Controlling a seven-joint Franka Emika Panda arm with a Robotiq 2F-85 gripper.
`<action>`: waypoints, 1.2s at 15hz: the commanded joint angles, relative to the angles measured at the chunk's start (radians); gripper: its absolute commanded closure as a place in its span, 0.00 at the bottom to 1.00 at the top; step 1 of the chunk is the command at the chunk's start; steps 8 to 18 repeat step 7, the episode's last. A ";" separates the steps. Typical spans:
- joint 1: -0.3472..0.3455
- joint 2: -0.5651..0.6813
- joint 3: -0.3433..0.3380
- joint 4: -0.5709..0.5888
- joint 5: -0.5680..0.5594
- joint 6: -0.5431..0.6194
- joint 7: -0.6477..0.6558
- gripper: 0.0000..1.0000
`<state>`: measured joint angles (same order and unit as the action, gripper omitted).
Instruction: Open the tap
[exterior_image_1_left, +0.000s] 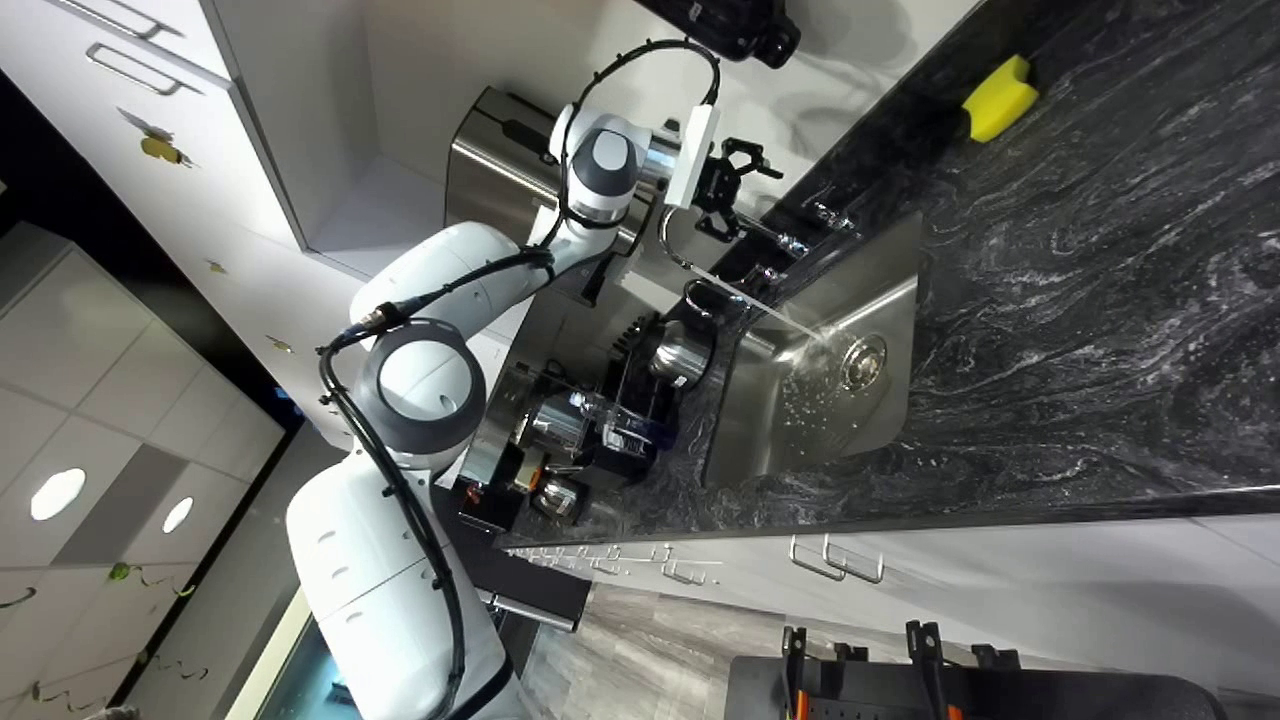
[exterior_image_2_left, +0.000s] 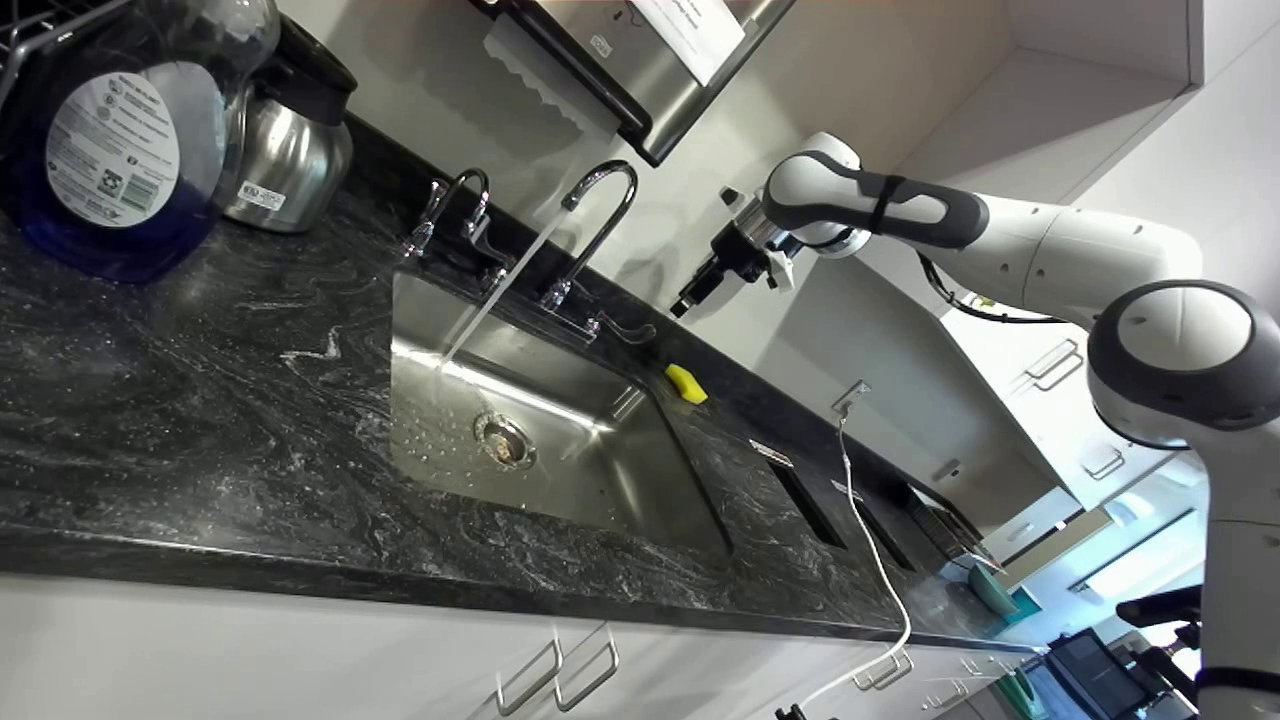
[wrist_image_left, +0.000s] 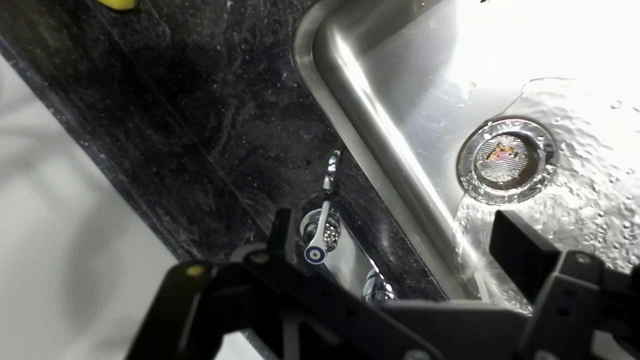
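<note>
The tap is a chrome faucet with an arched gooseneck spout (exterior_image_2_left: 628, 200); it also shows in an exterior view (exterior_image_1_left: 668, 238). A water stream (exterior_image_2_left: 510, 272) runs from it into the sink. A chrome lever handle (exterior_image_2_left: 632, 330) stands at the tap's side nearer the yellow sponge; it also shows in the wrist view (wrist_image_left: 320, 230), beside my left-hand finger. My gripper (wrist_image_left: 400, 240) is open and empty above the tap's base; it also shows in both exterior views (exterior_image_1_left: 757, 205) (exterior_image_2_left: 690, 295). The spout is out of sight in the wrist view.
The steel sink (exterior_image_2_left: 640, 470) has a drain (wrist_image_left: 506, 159) with scraps in it. A yellow sponge (exterior_image_2_left: 686, 384) lies on the counter. A smaller gooseneck faucet (exterior_image_2_left: 470, 180), steel carafe (exterior_image_2_left: 290, 165) and blue soap bottle (exterior_image_2_left: 130, 170) stand beyond the tap. A steel towel dispenser (exterior_image_2_left: 600, 60) hangs above.
</note>
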<state>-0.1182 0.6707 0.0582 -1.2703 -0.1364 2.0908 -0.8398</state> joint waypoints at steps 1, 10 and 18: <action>-0.007 -0.088 0.012 -0.074 0.037 -0.059 -0.019 0.00; 0.006 -0.064 0.000 -0.038 0.030 -0.062 -0.003 0.00; 0.006 -0.064 0.000 -0.038 0.030 -0.062 -0.003 0.00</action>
